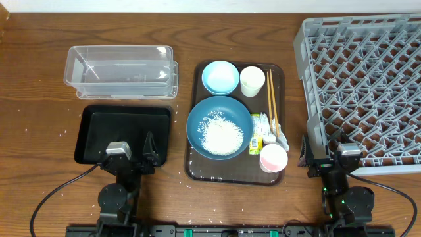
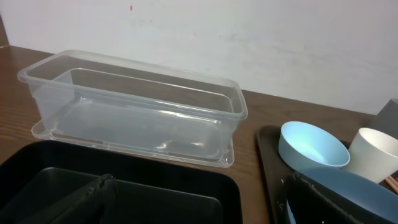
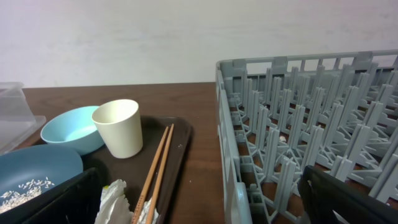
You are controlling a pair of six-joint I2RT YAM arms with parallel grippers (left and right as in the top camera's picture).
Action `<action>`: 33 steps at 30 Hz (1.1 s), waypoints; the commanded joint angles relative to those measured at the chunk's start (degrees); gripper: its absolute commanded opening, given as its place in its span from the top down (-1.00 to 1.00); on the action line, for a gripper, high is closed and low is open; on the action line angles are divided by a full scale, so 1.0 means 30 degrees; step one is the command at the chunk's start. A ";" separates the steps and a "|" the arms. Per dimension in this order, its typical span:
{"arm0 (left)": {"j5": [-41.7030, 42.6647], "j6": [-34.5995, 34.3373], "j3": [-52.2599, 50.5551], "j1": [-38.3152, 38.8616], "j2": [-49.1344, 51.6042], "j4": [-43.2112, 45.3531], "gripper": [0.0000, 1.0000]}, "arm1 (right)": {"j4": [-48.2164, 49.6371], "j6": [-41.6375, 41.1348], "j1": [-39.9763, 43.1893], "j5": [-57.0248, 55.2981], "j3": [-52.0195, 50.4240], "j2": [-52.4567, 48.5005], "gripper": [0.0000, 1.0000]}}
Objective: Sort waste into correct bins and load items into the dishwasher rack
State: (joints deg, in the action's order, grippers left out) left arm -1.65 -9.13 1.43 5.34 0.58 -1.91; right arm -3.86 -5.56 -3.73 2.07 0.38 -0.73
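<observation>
A dark-blue dish (image 1: 219, 118) holding white rice (image 1: 221, 136) sits on a brown serving tray (image 1: 223, 170). A light-blue bowl (image 1: 220, 77), cream cup (image 1: 252, 81), chopsticks (image 1: 272, 99), crumpled napkin (image 1: 271, 126), yellow-green wrapper (image 1: 255, 141) and pink cup (image 1: 273, 158) are on the same tray. The clear tub (image 1: 122, 71) stands at the back left, with the black tray (image 1: 125, 125) in front of it. The grey rack (image 1: 365, 85) is at the right. My left gripper (image 1: 131, 157) is open over the black tray's near edge. My right gripper (image 1: 329, 159) is open at the rack's near-left corner.
Loose rice grains lie scattered on the wooden table around the black tray and the serving tray. A bare strip of table (image 3: 202, 143) runs between the serving tray and the rack. A white wall stands behind the table.
</observation>
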 commanded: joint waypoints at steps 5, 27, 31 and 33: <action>-0.0233 0.0175 -0.0401 -0.0080 -0.0117 -0.0692 -0.77 | -0.0095 0.0168 -0.0109 -0.0175 -0.0022 -0.0029 -0.99; 1.3194 -1.3515 -0.0299 -0.0080 -0.0117 0.4240 -0.77 | -0.0095 0.0168 -0.0109 -0.0175 -0.0022 -0.0029 -0.98; 1.2764 -1.2371 0.1632 -0.0087 0.0153 0.4656 -0.77 | -0.0087 0.0168 -0.0109 -0.0175 -0.0022 -0.0029 -0.99; 1.2757 -1.0688 0.3395 -0.0087 0.0962 0.3526 -0.78 | -0.0095 0.0168 -0.0109 -0.0175 -0.0022 -0.0029 -0.98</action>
State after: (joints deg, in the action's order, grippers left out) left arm 34.37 -45.17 4.47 5.34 1.52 9.67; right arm -3.88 -5.56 -3.73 1.87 0.38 -0.75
